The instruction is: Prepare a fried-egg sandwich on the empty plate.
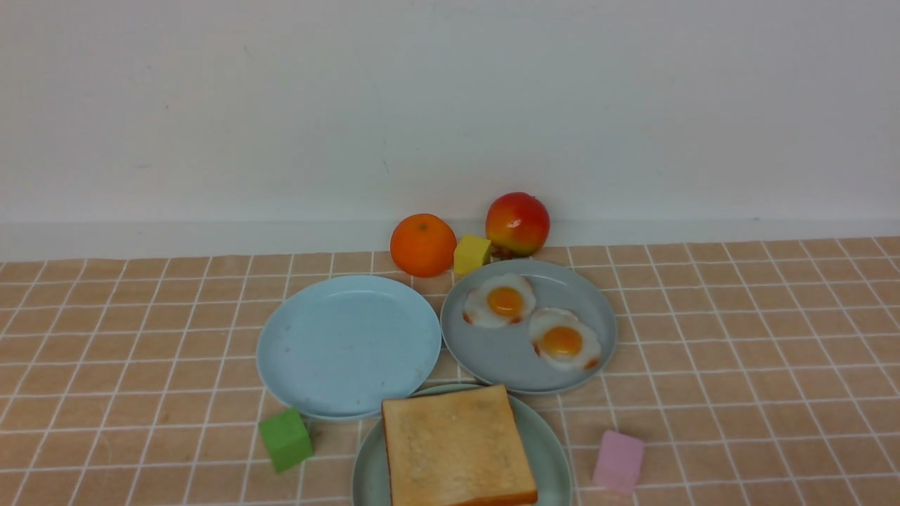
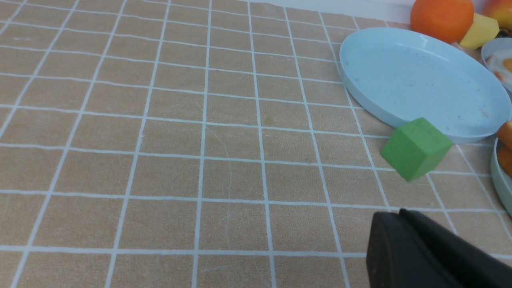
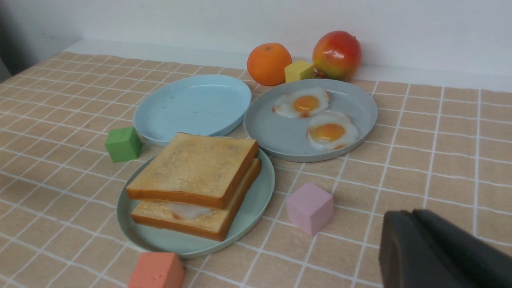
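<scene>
The fried-egg sandwich (image 1: 457,446) lies on the mint-green plate (image 1: 552,450) at the table's near edge, in the middle. In the right wrist view the sandwich (image 3: 196,172) is two toast slices stacked, with egg white (image 3: 188,210) showing between them. My right gripper (image 3: 412,214) hovers over the cloth, off to the side of the plate (image 3: 256,200) beyond a pink cube, its fingers pressed together and empty. My left gripper (image 2: 400,214) is also shut and empty, over bare cloth near the green cube (image 2: 416,148). Neither gripper shows in the front view.
An empty sky-blue plate (image 1: 348,344) and a grey-blue plate (image 1: 506,358) with two loose fried eggs (image 1: 562,341) sit behind the sandwich. An orange (image 1: 423,244), a yellow cube (image 1: 471,254) and a red-yellow fruit (image 1: 517,223) stand by the wall. Green (image 1: 285,439), pink (image 1: 619,460) and coral (image 3: 156,270) cubes flank the plate.
</scene>
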You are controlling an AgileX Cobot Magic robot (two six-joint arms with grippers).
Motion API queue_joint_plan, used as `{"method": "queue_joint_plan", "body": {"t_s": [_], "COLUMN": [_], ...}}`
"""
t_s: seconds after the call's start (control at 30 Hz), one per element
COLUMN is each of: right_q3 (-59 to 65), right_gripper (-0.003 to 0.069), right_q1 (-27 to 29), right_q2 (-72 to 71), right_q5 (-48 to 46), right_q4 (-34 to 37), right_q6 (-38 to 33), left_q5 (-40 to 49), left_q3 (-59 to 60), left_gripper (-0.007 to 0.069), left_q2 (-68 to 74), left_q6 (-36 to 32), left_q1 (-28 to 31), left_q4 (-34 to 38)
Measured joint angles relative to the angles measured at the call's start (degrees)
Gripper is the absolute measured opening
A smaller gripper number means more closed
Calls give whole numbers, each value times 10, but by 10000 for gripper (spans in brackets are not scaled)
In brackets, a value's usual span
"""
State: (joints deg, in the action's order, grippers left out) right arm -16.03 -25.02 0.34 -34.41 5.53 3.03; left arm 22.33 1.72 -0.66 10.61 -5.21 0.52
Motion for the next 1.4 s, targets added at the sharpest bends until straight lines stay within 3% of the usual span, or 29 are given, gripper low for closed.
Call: {"method": "queue_joint_plan", "body": {"t_s": [0.13, 0.3, 0.57, 0.7, 0.83, 1.4], "right_q3": [2, 2, 38, 107, 167, 171], "right_gripper": [41, 46, 52, 56, 62, 86], "right_q1": [41, 143, 263, 320, 348, 351], "right_q2": [0, -10, -10, -10, -10, -10], "right_q5": [0, 1, 14, 81, 145, 129], "right_q4": [0, -45, -77, -79, -79, -81], "right_q6": [0, 1, 1, 1, 1, 1], "left_q5": [0, 0, 0, -1, -1, -1], "left_q3": [0, 0, 0, 0, 0, 0], "left_gripper": [22, 29, 36, 39, 43, 50], "left_q2": [0, 0, 0, 0, 0, 0], "left_q6": [0, 0, 0, 0, 0, 0], "left_q1": [0, 0, 0, 0, 0, 0], "left_q4": [0, 0, 0, 0, 0, 0]}}
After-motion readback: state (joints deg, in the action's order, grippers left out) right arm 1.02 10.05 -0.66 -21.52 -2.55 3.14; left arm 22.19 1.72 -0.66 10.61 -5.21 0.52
